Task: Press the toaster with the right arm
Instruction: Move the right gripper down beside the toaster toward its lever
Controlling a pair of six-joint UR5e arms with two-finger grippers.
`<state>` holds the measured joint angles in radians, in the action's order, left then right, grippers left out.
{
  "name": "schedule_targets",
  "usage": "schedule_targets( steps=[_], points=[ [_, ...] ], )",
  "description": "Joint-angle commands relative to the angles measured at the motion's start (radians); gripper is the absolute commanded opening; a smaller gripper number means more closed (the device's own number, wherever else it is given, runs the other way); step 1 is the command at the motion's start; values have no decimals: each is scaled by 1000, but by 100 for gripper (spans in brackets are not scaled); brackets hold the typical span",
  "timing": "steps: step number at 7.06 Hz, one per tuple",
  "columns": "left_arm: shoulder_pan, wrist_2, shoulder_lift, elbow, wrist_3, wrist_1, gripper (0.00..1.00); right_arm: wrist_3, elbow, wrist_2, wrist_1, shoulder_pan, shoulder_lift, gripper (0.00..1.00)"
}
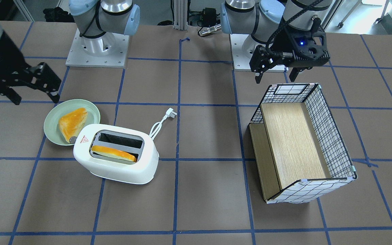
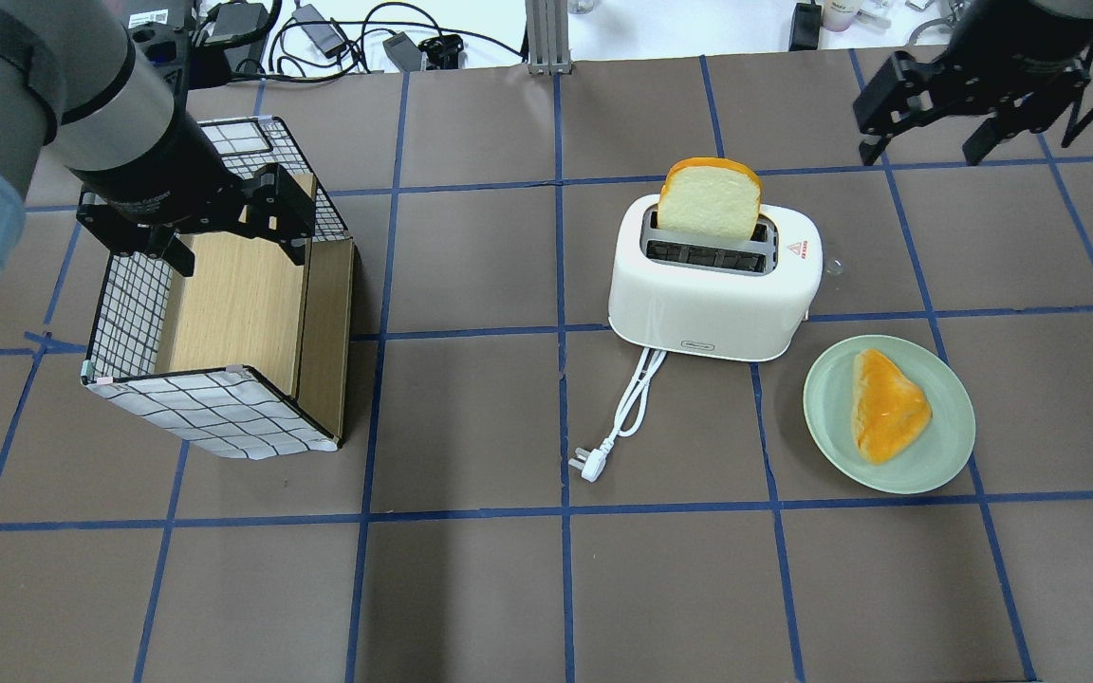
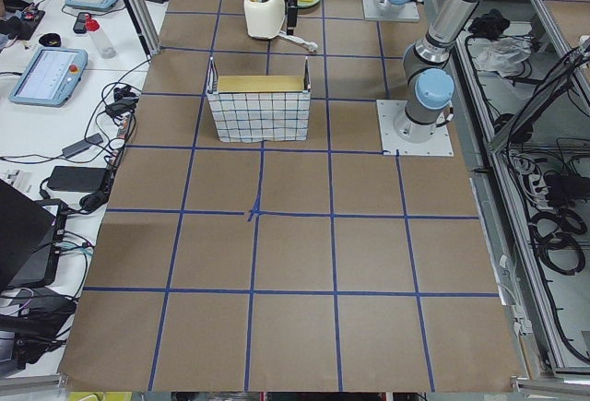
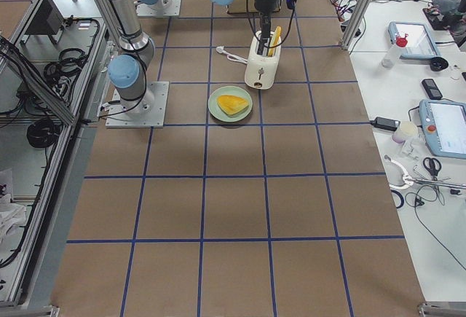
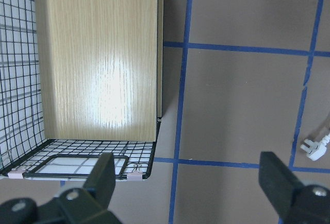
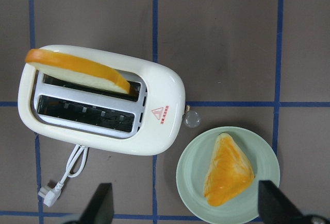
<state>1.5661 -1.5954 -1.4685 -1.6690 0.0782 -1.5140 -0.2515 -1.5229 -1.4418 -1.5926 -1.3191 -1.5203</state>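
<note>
Right jaws gape wide, empty, near white toaster (image 2: 710, 294) holding one bread slice (image 2: 708, 201).

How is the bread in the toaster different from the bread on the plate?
The toaster bread stands upright in the toaster; the plate bread lies flat on the green plate. The toaster bread has a rounded top and pale face; the plate bread is triangular and orange. Both have orange crust.

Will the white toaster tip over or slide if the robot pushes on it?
Probably not tip: the toaster sits low and wide. It looks like light plastic, so a sideways shove might slide it. Its cord lies loose and wouldn't anchor it.
</note>
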Motion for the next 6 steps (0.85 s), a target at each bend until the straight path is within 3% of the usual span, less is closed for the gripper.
schedule_targets(
  steps=[1,2,4,5,6],
  points=[
    [0,0,0,0,0,0,100,-95,-10,98,26,98,63,96],
    [0,0,0,0,0,0,100,-95,-14,204,26,101,101,88],
    [0,0,0,0,0,0,100,-132,-49,305,10,103,136,54],
    [0,0,0,0,0,0,100,-205,-57,319,8,112,169,31],
    [0,0,0,0,0,0,100,-216,-59,319,8,132,183,18]
  ],
)
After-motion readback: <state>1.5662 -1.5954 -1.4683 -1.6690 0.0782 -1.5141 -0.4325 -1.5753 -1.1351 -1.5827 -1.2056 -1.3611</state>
